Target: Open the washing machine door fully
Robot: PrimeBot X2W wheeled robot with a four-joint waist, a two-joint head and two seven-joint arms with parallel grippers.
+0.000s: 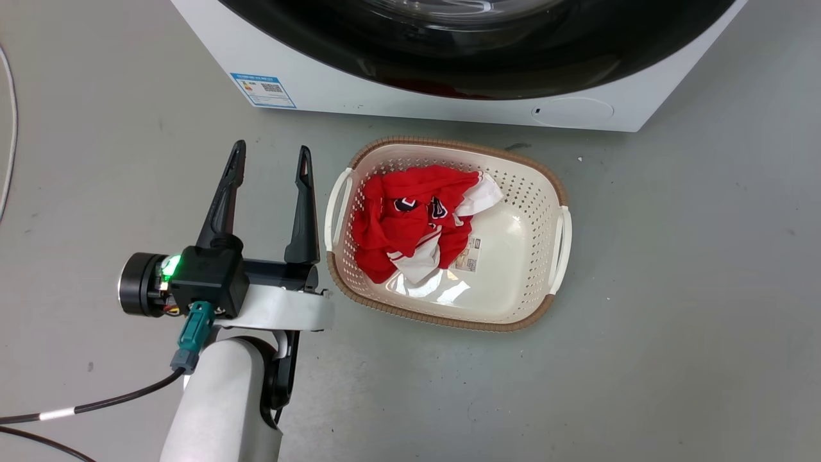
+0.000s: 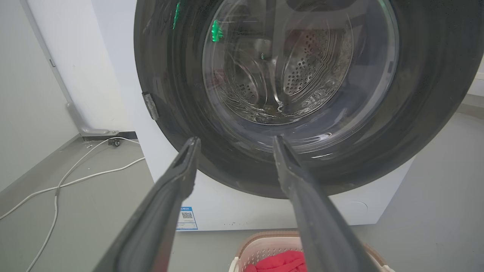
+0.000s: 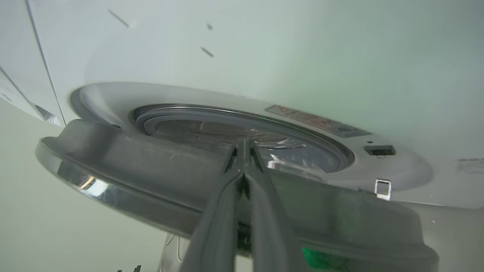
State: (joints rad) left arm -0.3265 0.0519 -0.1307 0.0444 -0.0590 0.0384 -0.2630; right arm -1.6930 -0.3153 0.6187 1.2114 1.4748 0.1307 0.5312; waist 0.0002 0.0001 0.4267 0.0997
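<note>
Right wrist view: the large round glossy black washing machine door (image 3: 124, 162) runs across the middle of the frame, seen from its grey inner side with a chrome edge along the lower left. It stands ajar. A gap shows between it and the recessed white washing machine front (image 3: 408, 170), and its metal catch loop (image 3: 382, 187) at the right hangs clear of the dark latch slot (image 3: 380, 150). The grey rubber ring (image 3: 242, 113) lies beyond the door at centre. The right gripper (image 3: 242, 145) rises from the bottom centre across the door's inner frame, its two long dark fingers pressed together with nothing visible between them. Whether they touch the door cannot be told.

In the left wrist view the door's clear glass bowl fills the upper middle and a perforated steel drum (image 2: 302, 75) shows through it. The left gripper (image 2: 235, 139) has its fingers spread wide and holds nothing. White cables (image 2: 75, 181) trail over the floor at the left.

In the head view the left gripper hovers over the grey floor at the lower left, just beside a cream perforated plastic basket with a brown rim (image 1: 558, 192). The basket holds a crumpled red and white garment (image 1: 410, 218). The door spans the top edge, above a small round white flap (image 1: 571, 110) and a blue label (image 1: 263, 90).
</note>
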